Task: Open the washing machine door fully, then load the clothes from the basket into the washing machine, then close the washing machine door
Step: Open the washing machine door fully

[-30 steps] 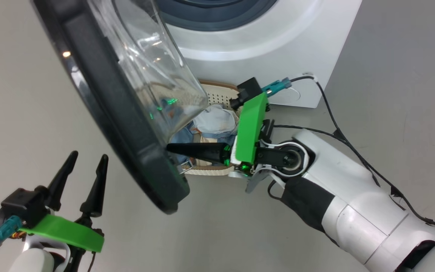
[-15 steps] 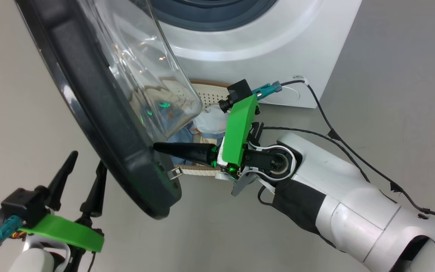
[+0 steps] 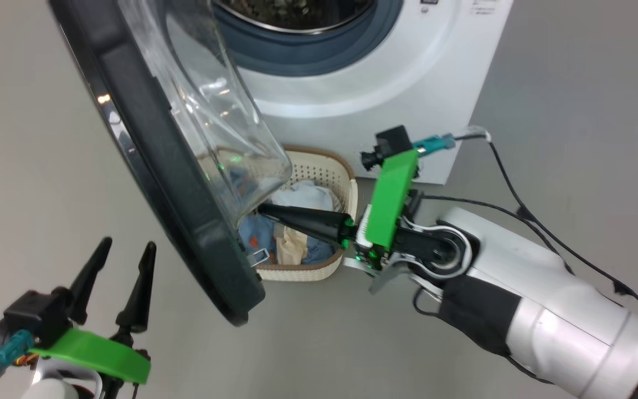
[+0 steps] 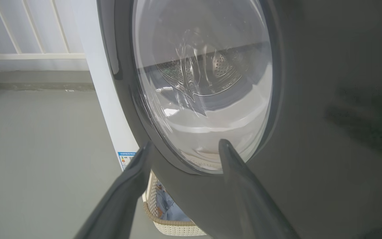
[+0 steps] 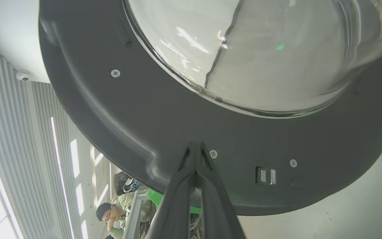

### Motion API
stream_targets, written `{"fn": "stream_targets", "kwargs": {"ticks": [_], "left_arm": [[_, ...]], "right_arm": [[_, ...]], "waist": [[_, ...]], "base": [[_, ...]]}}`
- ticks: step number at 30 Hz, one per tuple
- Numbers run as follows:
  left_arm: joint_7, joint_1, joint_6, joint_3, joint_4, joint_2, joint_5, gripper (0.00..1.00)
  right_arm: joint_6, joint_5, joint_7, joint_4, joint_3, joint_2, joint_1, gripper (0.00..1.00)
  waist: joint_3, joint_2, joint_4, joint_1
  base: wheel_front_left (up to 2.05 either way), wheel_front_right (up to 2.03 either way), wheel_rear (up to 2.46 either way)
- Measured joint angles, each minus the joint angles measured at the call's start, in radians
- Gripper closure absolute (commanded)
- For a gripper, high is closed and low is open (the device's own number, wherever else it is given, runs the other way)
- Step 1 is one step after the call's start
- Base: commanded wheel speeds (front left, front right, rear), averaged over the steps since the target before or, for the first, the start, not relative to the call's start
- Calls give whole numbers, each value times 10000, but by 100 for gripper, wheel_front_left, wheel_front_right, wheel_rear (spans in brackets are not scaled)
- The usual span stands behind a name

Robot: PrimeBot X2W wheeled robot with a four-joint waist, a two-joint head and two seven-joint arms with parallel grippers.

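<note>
Since half a second ago the head camera has tipped upward, so the steel drum [image 3: 297, 8] and its grey-blue gasket [image 3: 319, 52] now show at the top, and more of the basket [image 3: 346, 183] comes out from behind the door.

The washing machine door [image 3: 186, 210] stands partly open, swung out to the robot's left of the washing machine [image 3: 407, 83], its inner face and bulging glass turned toward the right arm. The right claw [image 3: 263, 209] has its two fingers pressed together and pinches nothing. In the right wrist view its tips [image 5: 196, 143] sit against the dark inner rim just under the glass, beside a screw [image 5: 213, 153] and left of the metal latch [image 5: 266, 176]. Past the door's edge in that view a person [image 5: 111, 212] sits in the background.

The left claw [image 3: 128, 244] is low at the left with its fingers spread, apart from the door's lower edge. Its wrist view faces the door's outer side, the window showing between the two fingers [image 4: 134, 179].

The basket rests on the floor [image 3: 574, 111] right in front of the machine, partly behind the glass. The clothes [image 3: 305, 197] lie inside it: blue, pale and cream pieces.
</note>
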Motion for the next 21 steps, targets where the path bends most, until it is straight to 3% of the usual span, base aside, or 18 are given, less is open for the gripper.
{"fn": "stream_targets", "kwargs": {"ticks": [6, 7, 9, 10, 11, 21], "left_arm": [[0, 130, 0, 25, 2, -40, 117, 0], [0, 155, 0, 27, 2, -52, 161, 0], [0, 280, 0, 40, 13, -79, 268, 0], [0, 406, 0, 61, 46, -100, 332, 0], [0, 472, 0, 71, 58, -111, 353, 0], [0, 895, 0, 301, 56, -184, 512, 0]], "right_arm": [[2, 424, -738, -1007, 196, -922, 500, 100], [0, 445, -888, -1191, 203, -1070, 577, 92], [2, 569, -1202, -1532, 240, -1360, 716, 63], [0, 581, -1517, -1875, 276, -1632, 868, 55], [2, 581, -1691, -2000, 313, -1762, 922, 3], [2, -161, -4123, -2823, 543, -2633, 1098, 0]], "waist": [[-395, 0, -217, 0], [-470, 0, -249, 0], [-622, 0, -307, 1], [-776, 0, -373, 0], [-849, 0, -407, 0], [-1280, 0, -887, 0]], "base": [[0, 0, 0], [0, 0, 0], [0, 0, 0], [0, 0, 0], [0, 0, 0], [0, 0, 0]]}}
